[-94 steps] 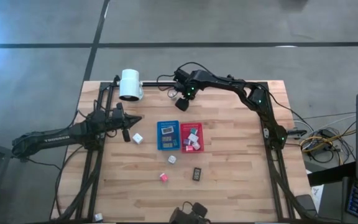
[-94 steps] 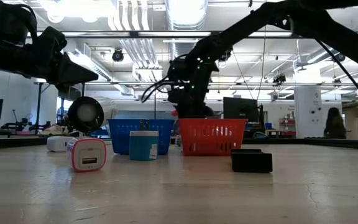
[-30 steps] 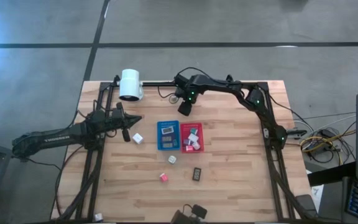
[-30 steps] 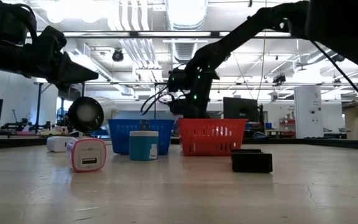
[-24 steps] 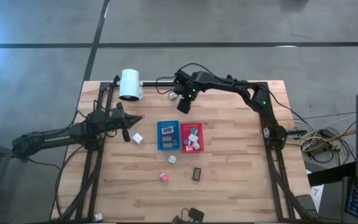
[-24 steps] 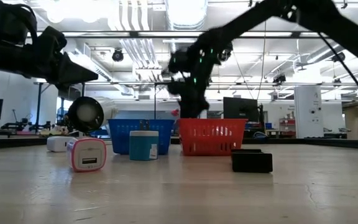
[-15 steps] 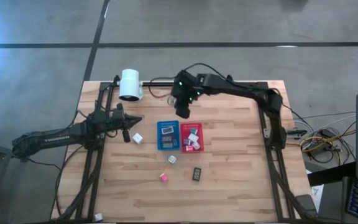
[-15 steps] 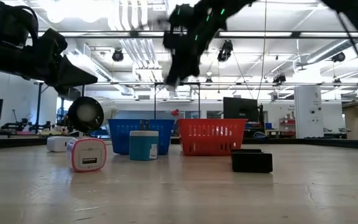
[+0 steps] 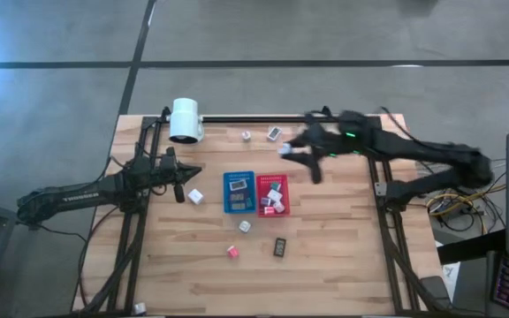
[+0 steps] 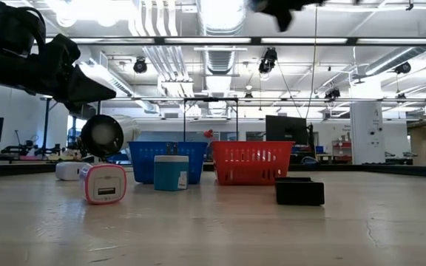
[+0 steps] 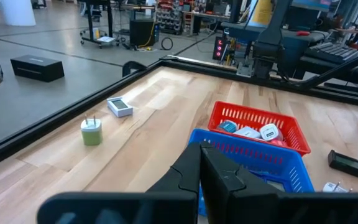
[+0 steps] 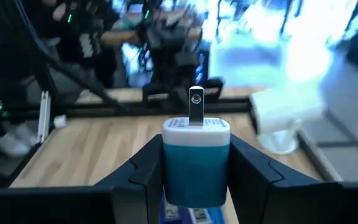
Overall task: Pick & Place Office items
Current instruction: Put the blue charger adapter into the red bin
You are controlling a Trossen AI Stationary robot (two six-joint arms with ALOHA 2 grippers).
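Observation:
My right gripper [image 9: 286, 149] hangs high over the table's far half, beyond the red tray [image 9: 272, 194]; in the low view it shows only at the top edge [image 10: 279, 7]. It is shut on a teal cube with a white top [image 12: 196, 163]. My left gripper [image 9: 184, 182] is shut and hovers left of the blue tray [image 9: 239, 192], beside a white cube [image 9: 195, 196]. A white cube [image 9: 245, 226], a pink cube [image 9: 232, 252] and a dark flat rectangle [image 9: 280, 247] lie on the near half. Two small items [image 9: 246, 135] [image 9: 274, 133] lie by the far edge. My right gripper pinches the teal cube by its two opposite side walls [image 12: 166, 171], one finger [image 12: 145, 171] on each side. The cube's white end and metal prong [image 12: 196, 102] point forward, away from the wrist. The cube is lifted clear of the table.
A big white cylinder [image 9: 185, 120] stands at the far left corner. Both trays hold several small items. The low view shows a pink-and-white cube [image 10: 103, 183], a teal cube [image 10: 171, 172] and the dark rectangle [image 10: 299, 191] on the near table. Black rails run along the table's sides.
My right gripper has risen from just behind the trays, out of the low view's top, and swung toward the table's right, its arm folding out past the right edge. The two small items by the far edge, earlier under the arm, now show. My left arm kept still.

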